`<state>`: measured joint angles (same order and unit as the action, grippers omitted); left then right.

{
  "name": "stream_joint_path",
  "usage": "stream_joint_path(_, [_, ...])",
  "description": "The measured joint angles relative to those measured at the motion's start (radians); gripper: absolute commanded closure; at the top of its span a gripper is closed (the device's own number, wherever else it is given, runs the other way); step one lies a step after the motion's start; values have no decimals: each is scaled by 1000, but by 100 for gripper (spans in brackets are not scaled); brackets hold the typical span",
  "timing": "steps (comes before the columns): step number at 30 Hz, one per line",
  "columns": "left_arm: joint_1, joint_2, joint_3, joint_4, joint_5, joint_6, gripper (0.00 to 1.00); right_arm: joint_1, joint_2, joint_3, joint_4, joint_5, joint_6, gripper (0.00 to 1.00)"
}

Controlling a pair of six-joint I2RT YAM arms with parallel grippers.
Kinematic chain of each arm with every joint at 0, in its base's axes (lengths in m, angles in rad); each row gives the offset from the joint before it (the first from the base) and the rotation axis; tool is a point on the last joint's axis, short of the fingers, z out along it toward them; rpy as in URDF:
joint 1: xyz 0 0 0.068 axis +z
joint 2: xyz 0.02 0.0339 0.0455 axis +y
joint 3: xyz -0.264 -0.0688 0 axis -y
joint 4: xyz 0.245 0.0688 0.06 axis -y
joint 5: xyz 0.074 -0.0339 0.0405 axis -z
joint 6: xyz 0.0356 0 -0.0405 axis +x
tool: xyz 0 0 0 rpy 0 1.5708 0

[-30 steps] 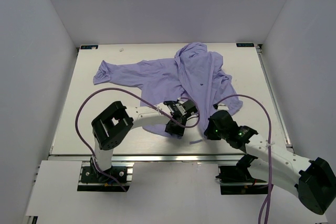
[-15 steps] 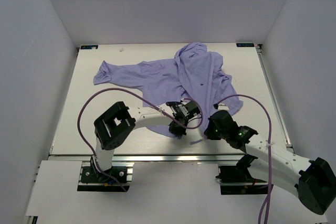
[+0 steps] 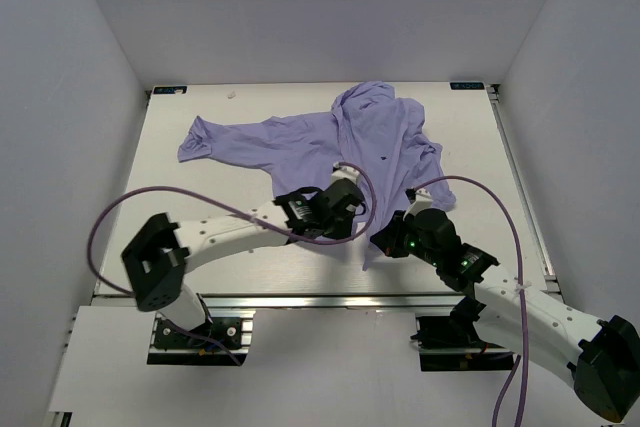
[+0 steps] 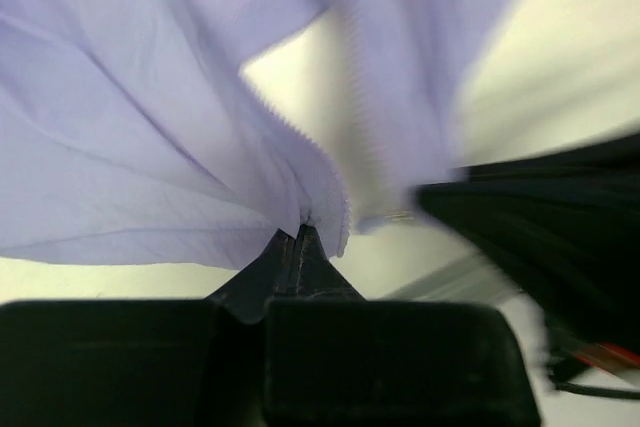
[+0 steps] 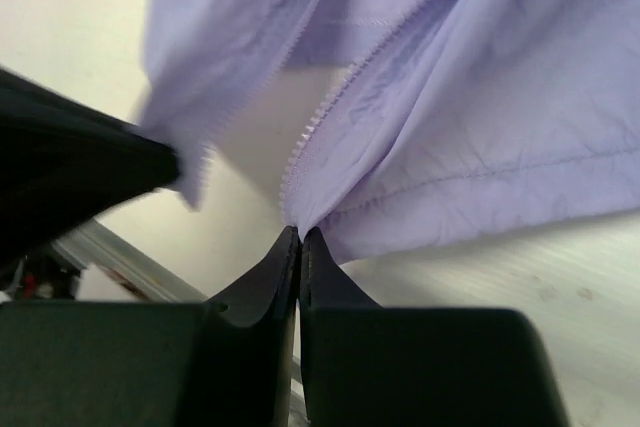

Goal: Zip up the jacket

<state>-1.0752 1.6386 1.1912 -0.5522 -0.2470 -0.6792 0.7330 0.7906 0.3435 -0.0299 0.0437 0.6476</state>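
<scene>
The jacket (image 3: 372, 142) lies on the counter (image 3: 170, 207), with the left claw (image 4: 300, 238) and right claw (image 5: 300, 237) each closed on its zipper edge (image 5: 328, 99). Both pinches look shallow, perhaps; a pull may slip the fabric out.

A robotics laboratory test cell: a white table (image 3: 480, 137) stands boxed in on 3 sides by plain pale panels (image 3: 320, 7), with a small dark tag (image 3: 168, 90) at one far corner and another at the opposite one. 2 white-and-black robot arms, the left arm (image 3: 230, 234) and the right arm (image 3: 520, 297), rise from mounts on a bare aluminium rail (image 3: 330, 299) along the table's near edge. Each arm trails a looped purple cable (image 3: 112, 215), seen by a fixed overhead camera.
</scene>
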Motion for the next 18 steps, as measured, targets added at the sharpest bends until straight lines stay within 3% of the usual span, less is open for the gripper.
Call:
stream_joint_path(7, [0,-248,-96,217,-29,10,100,-1,-6,4,76,-51,60,100])
stream_joint_path(18, [0,-267,-202,316,-51,7,100,-16,-56,7,92,-39,164,100])
